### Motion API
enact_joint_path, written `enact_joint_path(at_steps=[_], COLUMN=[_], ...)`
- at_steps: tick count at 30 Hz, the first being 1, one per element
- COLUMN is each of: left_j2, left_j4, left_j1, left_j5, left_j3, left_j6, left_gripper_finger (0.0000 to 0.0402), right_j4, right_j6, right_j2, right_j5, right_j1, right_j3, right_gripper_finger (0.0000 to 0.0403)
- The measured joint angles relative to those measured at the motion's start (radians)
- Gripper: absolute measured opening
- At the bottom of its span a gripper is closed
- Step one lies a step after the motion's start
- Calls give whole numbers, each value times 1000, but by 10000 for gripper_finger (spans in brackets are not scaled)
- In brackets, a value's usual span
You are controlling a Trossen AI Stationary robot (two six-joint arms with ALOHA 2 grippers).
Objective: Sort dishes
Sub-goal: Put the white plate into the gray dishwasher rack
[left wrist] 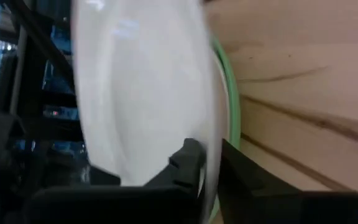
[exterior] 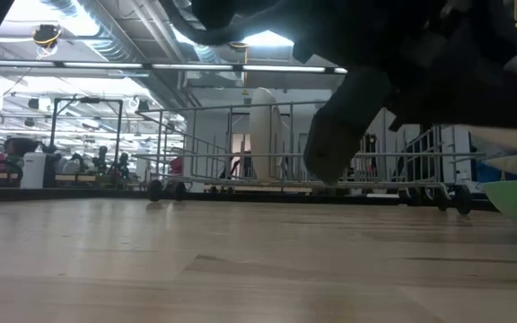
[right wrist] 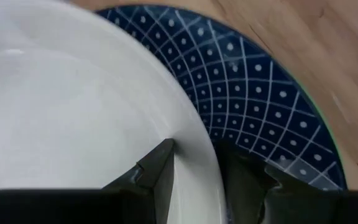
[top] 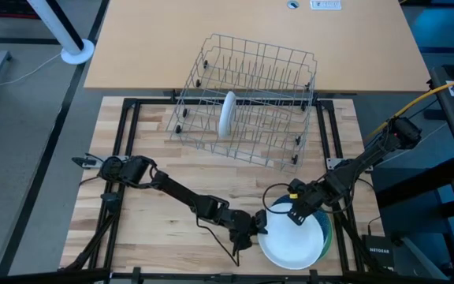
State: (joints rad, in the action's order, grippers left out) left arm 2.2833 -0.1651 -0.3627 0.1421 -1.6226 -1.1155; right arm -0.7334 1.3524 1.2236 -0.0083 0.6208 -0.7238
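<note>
Wooden table [top: 148, 221] — left [top: 260, 229] gripper pinches white plate [top: 290, 244], right gripper straddles its rim.

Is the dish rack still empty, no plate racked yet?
No: in the high view one white plate already stands on edge between the wires of the grey rack.

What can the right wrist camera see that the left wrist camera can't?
Only the right wrist view shows the blue plate with its white dots and lines, lying under the white plate. Both wrist views show the green plate peeking out as a thin rim behind the white plate, but only the left shows dark room clutter beyond the table's edge. Both show the same white plate, the wooden table, and a gripper at the plate's rim: the right gripper in its own view, the left gripper in its own.
</note>
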Motion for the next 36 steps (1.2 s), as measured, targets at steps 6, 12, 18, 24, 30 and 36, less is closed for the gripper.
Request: enact_joint_path(at_steps=[6, 12, 18, 24, 30, 36], left_j2=[0, -2, -4, -19, -60, -126], left_j4=[-6, -21, -78, -118, -138, -145], left_j1=[-10, -17, -13, -16, -17, -5], left_j5=[-7, 4, 10, 0, -2, 18], left_j3=[0, -2, -1, -7, -10, -10], left_j6=[27, 78, 229, 345, 424, 517], left_gripper_finger=[10, 6, 4, 3, 2, 2], right_j4=[-4, -145, -364, -534, -655, -701], right_j6=[-54, -129, -202, -247, -337, -493], right_j2=[-2, -2, -4, -4, -4, -4], right_j5=[1, 49, 167, 284, 383, 492], right_j1=[0, 1, 1, 1, 1, 1], right_j3=[-12, -112, -285, -480, -681, -909], right_gripper_finger=[124, 124, 124, 124, 124, 124])
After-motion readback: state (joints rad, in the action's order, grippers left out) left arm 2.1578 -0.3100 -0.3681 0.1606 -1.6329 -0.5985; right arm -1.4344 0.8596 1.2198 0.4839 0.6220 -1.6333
